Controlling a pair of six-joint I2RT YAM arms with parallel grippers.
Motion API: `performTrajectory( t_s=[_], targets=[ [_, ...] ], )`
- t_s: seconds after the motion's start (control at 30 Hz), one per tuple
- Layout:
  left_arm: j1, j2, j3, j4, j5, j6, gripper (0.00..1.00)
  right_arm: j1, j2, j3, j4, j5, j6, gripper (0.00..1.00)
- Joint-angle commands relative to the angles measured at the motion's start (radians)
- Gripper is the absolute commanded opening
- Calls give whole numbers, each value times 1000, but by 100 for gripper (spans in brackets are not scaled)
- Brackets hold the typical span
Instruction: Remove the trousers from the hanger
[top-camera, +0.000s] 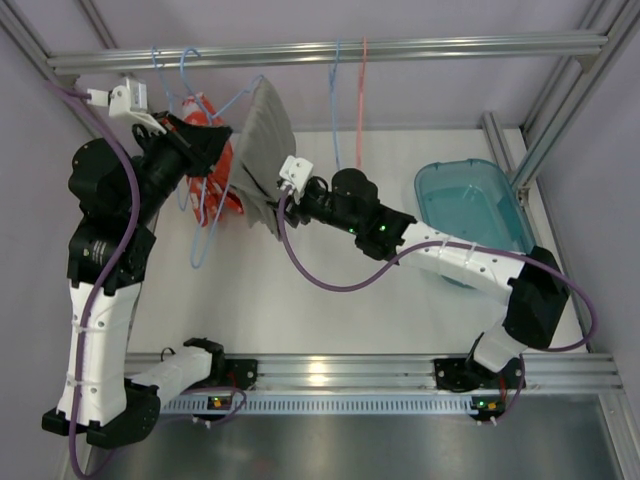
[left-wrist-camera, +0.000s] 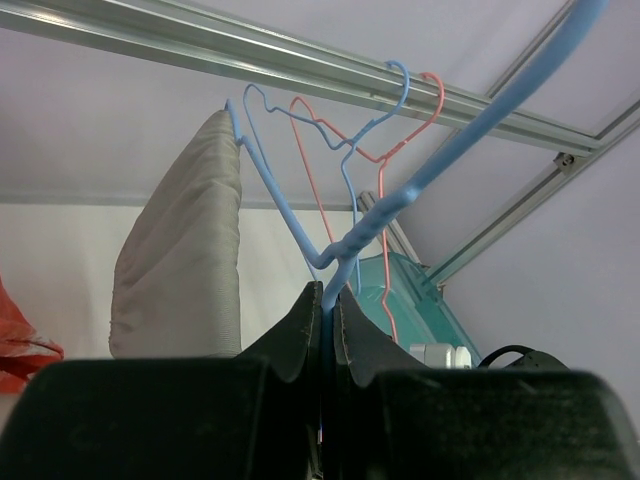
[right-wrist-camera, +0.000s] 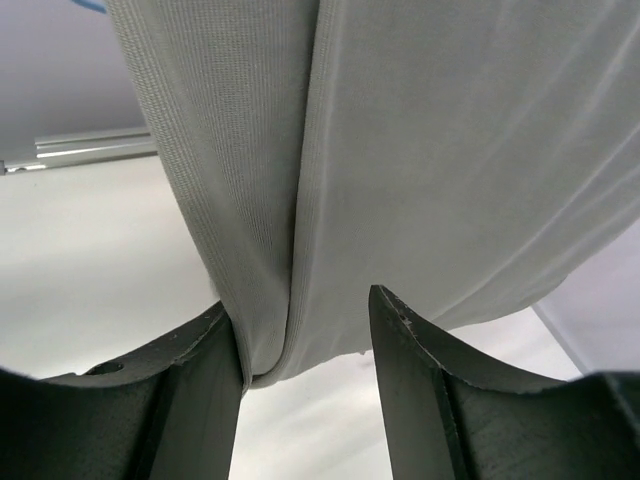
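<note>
Grey trousers (top-camera: 262, 150) hang folded over a blue hanger (left-wrist-camera: 455, 140). In the left wrist view the trousers (left-wrist-camera: 185, 260) drape over the hanger's far end. My left gripper (top-camera: 212, 152) is shut on the blue hanger's wire, which runs up from between the jaws (left-wrist-camera: 331, 295). My right gripper (top-camera: 283, 192) is open at the trousers' lower edge. In the right wrist view the folded hem (right-wrist-camera: 400, 150) hangs down between the open fingers (right-wrist-camera: 305, 330) and touches the left finger.
An orange-red cloth (top-camera: 215, 170) hangs beside the left gripper. Spare blue (top-camera: 337, 100) and pink (top-camera: 362, 80) hangers hang from the top rail (top-camera: 450, 45). A teal bin (top-camera: 470, 210) stands at the right. Frame posts border the table.
</note>
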Motion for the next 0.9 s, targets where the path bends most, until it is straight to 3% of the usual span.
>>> performTrajectory(
  t_s=[0.0,0.2,0.53,0.63,0.8,0.87],
  targets=[
    [4,-12,27,140,28,10,0,-9,-44,1,1,-69,-25,50],
    [4,-9,33,142,31,7,0,-9,-4,41,-2,-12,-21,46],
    [4,3,31,140,33,-6,0,0,47,107,-9,12,25,67],
    [4,3,30,142,34,-8,0,0,71,127,-12,40,19,69],
    [4,3,33,142,39,-17,0,2,104,158,-16,81,7,62],
    [4,3,27,142,45,-22,0,-1,111,167,-12,87,2,52]
  ],
)
